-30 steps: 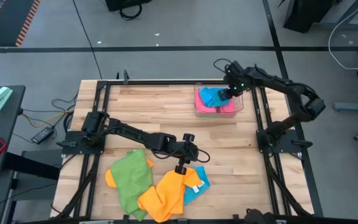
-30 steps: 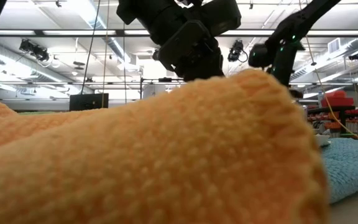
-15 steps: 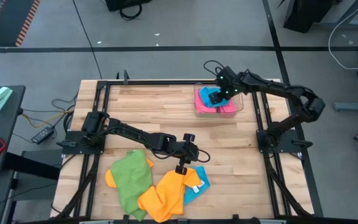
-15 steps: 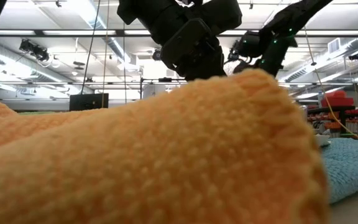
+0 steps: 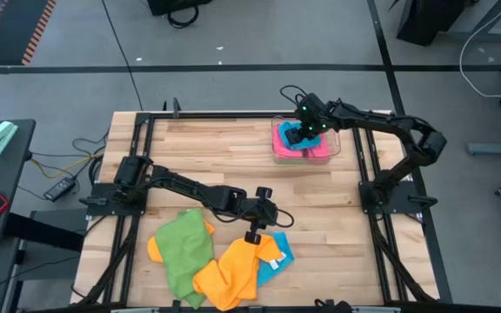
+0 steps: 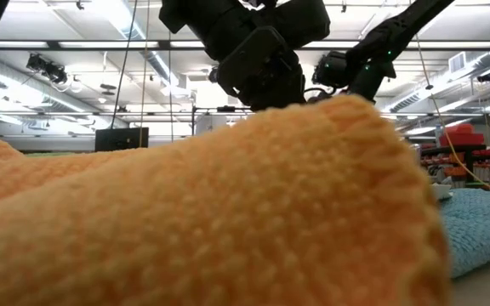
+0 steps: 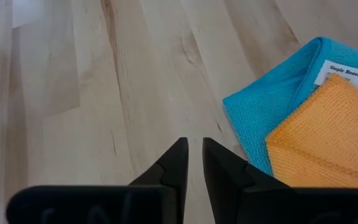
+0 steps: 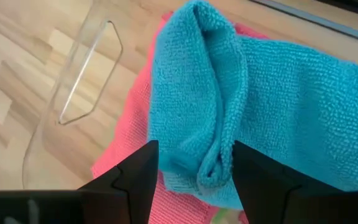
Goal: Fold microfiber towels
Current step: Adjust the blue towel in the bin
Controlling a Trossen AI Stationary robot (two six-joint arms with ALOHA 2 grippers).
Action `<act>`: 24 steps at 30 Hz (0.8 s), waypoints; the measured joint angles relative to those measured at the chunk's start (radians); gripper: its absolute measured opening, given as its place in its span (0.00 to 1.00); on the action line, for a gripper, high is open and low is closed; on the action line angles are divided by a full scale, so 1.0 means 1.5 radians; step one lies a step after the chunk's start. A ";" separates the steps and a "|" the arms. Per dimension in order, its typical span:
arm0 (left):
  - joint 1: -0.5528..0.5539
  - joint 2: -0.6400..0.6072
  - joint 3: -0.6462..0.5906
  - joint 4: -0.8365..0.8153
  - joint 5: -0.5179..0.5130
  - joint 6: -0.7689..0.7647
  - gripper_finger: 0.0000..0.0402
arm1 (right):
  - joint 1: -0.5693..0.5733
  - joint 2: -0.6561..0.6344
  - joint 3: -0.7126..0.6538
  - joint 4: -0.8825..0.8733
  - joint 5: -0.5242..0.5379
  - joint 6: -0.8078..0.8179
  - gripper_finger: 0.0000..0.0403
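Near the front edge lies a heap of microfiber towels: a green one [image 5: 181,252], an orange one [image 5: 229,274] and a sky-blue one [image 5: 278,254], which the orange partly covers [image 7: 260,118]. My left gripper [image 7: 192,142] hovers over bare wood just beside the blue towel, open by a narrow gap with nothing in it. At the far right, my right gripper [image 5: 297,135] stands open over the clear tray [image 8: 73,99]. Its fingers flank a bunched fold of a second blue towel [image 8: 260,93], which lies on a pink one [image 8: 135,143].
The orange towel [image 6: 185,212] fills the low view, with the blue towel [image 6: 483,229] at its right. A white label [image 7: 347,71] shows on the blue towel. Bare wood spans the table's middle and far left. A black frame [image 5: 142,156] borders the table.
My right gripper has moved toward the table's left edge across the tray and now stands over the blue towel's left part. The towels near the front edge and my left gripper have kept still.
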 joint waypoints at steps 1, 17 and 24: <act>0.000 0.000 0.000 0.000 0.000 0.000 0.14 | 0.000 0.000 0.000 0.003 0.000 0.004 0.50; 0.000 0.000 0.000 0.001 0.000 -0.001 0.14 | 0.014 0.003 -0.040 0.033 0.031 0.026 0.30; 0.000 0.000 0.000 0.001 0.000 -0.001 0.13 | 0.014 0.003 -0.039 0.066 0.027 -0.014 0.06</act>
